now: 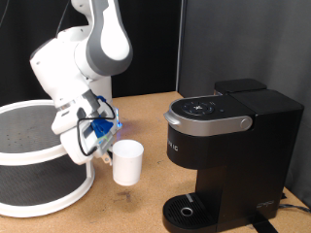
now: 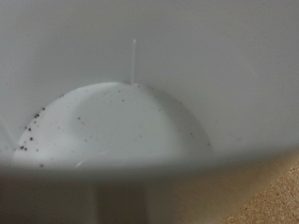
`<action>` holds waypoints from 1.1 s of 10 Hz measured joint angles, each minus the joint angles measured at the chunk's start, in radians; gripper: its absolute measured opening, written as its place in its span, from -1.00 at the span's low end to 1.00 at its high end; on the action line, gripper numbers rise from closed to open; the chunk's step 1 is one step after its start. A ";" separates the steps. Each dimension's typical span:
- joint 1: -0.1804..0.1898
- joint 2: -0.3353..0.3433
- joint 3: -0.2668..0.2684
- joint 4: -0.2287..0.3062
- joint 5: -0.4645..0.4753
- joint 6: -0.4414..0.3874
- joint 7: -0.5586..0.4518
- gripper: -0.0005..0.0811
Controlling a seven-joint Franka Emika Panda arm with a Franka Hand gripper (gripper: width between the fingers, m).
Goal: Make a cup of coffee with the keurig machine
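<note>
Carrying the cup level above mid-table, gripper jaws clamped at its side, well short of the keurig machine at the right edge; keeping it upright matters.

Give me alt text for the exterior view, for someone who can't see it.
A white robot arm's claw holds a white cup lifted above a brown table, to the left of a black coffee machine with its lid closed. A round white two-tier stand sits at the far left.
</note>
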 joint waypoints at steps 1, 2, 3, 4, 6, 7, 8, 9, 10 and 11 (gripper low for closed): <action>0.006 0.033 0.003 0.014 0.061 0.000 -0.051 -0.82; 0.009 0.062 0.006 0.025 0.103 -0.001 -0.089 -0.82; 0.010 0.087 0.012 0.035 0.144 -0.001 -0.125 -0.82; 0.010 0.108 0.021 0.043 0.185 -0.005 -0.159 -0.82; 0.010 0.142 0.040 0.061 0.264 -0.031 -0.219 -0.82; 0.012 0.153 0.051 0.070 0.300 -0.044 -0.244 -0.82; 0.013 0.165 0.065 0.081 0.334 -0.046 -0.262 -0.82; 0.015 0.178 0.083 0.091 0.371 -0.045 -0.282 -0.82; 0.018 0.192 0.100 0.105 0.409 -0.042 -0.301 -0.82; 0.022 0.207 0.119 0.118 0.441 -0.038 -0.313 -0.82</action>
